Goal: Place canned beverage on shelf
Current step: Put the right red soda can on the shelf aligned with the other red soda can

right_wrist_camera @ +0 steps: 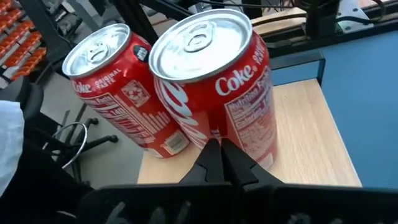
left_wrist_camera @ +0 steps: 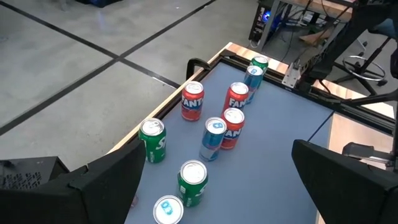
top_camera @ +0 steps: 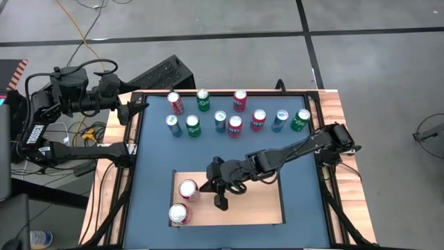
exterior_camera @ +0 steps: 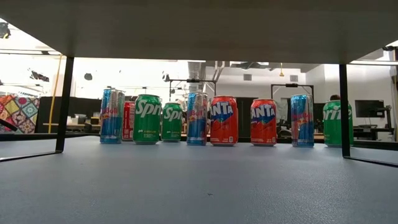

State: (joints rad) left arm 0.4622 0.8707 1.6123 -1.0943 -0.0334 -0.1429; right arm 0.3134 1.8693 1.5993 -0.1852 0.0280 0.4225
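Two red Coke cans stand upright on the pale wooden shelf (top_camera: 257,205), one (top_camera: 189,189) just beyond the other (top_camera: 180,214). My right gripper (top_camera: 207,187) reaches in from the table's right. It is shut, with its tips (right_wrist_camera: 221,155) low at the side of the closer can (right_wrist_camera: 211,93); the second can (right_wrist_camera: 118,87) stands right beside that one. My left gripper (top_camera: 135,110) hangs open above the table's far left corner, holding nothing, and looks down on the cans (left_wrist_camera: 214,137) on the blue table. My right gripper's shut fingertips (right_wrist_camera: 211,158) stand at the lower side wall (right_wrist_camera: 217,127) of the closer Coke can. They come from the table's right, slanting slightly down. I cannot tell whether they touch it. The can stands upright on the shelf.
Several cans (Fanta, Sprite, Coke, blue ones) (top_camera: 236,111) stand in two loose rows on the blue table top toward its far edge, and also show in the low view (exterior_camera: 224,120). The shelf's right half (top_camera: 263,198) is bare wood. Black rails (top_camera: 326,187) frame the table.
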